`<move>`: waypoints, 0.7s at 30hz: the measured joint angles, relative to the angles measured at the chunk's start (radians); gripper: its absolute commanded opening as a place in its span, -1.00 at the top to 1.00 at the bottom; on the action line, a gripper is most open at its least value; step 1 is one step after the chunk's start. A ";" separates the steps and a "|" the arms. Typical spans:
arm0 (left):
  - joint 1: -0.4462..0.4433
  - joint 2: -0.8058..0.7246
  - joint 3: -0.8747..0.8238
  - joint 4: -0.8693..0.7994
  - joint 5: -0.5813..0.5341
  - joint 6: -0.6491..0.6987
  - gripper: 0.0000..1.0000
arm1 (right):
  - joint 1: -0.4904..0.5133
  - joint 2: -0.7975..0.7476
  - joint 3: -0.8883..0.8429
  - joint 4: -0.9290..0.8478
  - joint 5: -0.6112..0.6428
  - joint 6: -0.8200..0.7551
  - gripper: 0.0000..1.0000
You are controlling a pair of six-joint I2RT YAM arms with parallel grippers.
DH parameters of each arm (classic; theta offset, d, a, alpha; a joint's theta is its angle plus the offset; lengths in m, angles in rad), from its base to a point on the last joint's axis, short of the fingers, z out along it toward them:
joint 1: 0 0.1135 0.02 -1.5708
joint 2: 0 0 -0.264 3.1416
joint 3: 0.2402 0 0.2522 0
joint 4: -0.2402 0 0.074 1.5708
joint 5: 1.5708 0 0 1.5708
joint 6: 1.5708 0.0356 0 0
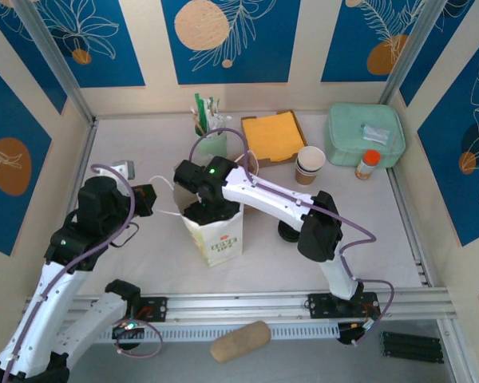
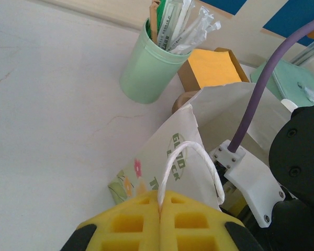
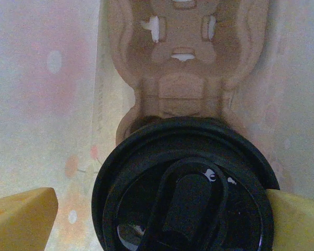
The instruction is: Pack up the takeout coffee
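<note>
The takeout coffee [image 3: 186, 209] sits in the bag [image 1: 221, 239], right gripper [image 3: 158, 209] spread open around it: rise straight out while left gripper [image 2: 159, 219] pinches the handle [image 2: 187, 144].

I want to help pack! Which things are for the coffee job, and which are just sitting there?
For the job: takeout coffee, cup carrier, paper bag, left end effector, right end effector.
Just lying about: green straw holder, orange napkins, stacked cups, mint box, orange-capped bottle.
</note>
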 measured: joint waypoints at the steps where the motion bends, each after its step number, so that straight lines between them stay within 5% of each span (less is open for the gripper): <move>1: 0.000 0.000 0.000 0.000 0.000 0.000 1.00 | 0.000 0.000 0.002 -0.002 0.000 0.000 -0.98; 21: 0.000 0.005 0.000 0.000 0.000 0.000 1.00 | 0.001 0.000 0.168 -0.064 0.001 -0.010 -0.98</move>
